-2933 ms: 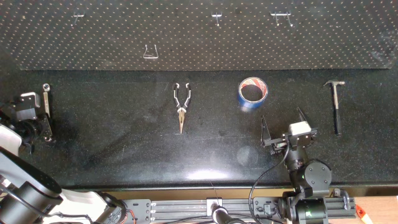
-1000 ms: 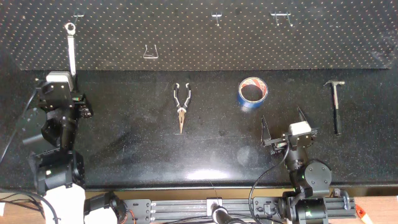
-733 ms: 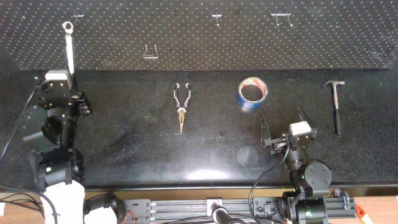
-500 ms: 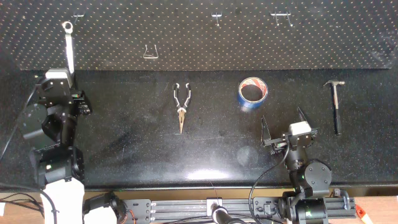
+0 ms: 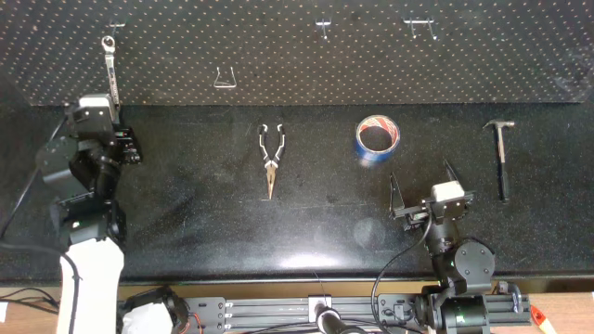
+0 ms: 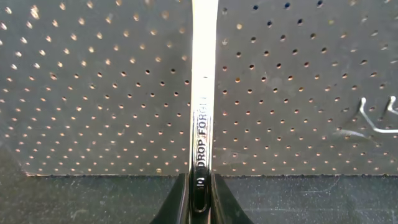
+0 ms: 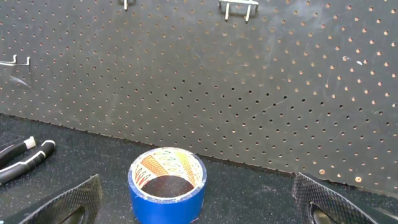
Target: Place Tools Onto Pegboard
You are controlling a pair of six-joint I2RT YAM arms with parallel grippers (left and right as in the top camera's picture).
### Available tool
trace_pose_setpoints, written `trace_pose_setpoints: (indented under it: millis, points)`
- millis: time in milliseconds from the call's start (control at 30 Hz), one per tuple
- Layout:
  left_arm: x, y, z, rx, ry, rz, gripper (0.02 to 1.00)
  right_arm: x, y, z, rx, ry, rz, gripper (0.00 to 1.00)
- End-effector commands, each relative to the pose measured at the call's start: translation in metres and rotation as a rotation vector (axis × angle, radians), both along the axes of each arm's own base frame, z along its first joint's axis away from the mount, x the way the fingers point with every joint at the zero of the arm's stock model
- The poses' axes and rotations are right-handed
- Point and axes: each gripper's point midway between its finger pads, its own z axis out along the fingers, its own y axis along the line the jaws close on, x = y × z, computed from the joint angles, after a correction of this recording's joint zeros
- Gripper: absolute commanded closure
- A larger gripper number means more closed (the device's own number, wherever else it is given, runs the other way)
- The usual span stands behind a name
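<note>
Tilting lately, top view: wrench [image 5: 111, 67] in your left hand [image 5: 115, 100] leans ring-end toward the 11 o'clock hook [image 5: 116, 23], not yet hung; right hand [image 5: 422, 190] unmoved. Left wrist: hand clamped on the wrench against the pegboard [image 6: 93, 93]. Right wrist: fingers [image 7: 68, 199] spread, facing tape roll [image 7: 166, 183].

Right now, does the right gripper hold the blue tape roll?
No, the right gripper is open, and the blue tape roll lies apart from it.

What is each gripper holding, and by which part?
The left gripper is shut on the wrench, gripping the handle end farthest from its ring end, which points up the pegboard. The right gripper is open and holds nothing.
</note>
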Motion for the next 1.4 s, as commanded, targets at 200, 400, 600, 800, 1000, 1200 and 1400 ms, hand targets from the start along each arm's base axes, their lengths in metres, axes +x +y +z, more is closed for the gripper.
trace_pose_setpoints:
  millis: [200,400,600,800,1000,1200,1400]
  points:
    - [-0.002,0.023,0.019,0.042,-0.042,0.119,0.023,0.0,-0.001,-0.002,-0.01,0.001,-0.006,0.003]
    - [-0.087,-0.028,0.038,-0.01,0.007,0.009,0.023,0.0,-0.001,-0.002,-0.01,0.001,-0.006,0.003]
    - [-0.131,-0.054,0.005,-0.054,0.157,-0.04,0.025,0.0,-0.001,-0.002,-0.01,0.001,-0.006,0.003]
    - [-0.135,-0.048,-0.001,-0.046,0.186,-0.003,0.023,0.0,-0.001,-0.002,-0.01,0.001,-0.006,0.003]
    - [-0.135,-0.046,0.0,-0.062,0.183,0.02,0.023,0.0,-0.001,-0.002,-0.01,0.001,-0.006,0.001]
    - [-0.133,-0.098,0.002,-0.299,0.189,-0.096,0.023,0.0,-0.001,-0.002,-0.01,0.001,-0.006,0.003]
    - [-0.134,-0.162,-0.021,-0.363,0.337,-0.185,0.023,0.0,-0.001,-0.002,-0.01,0.001,-0.006,0.003]
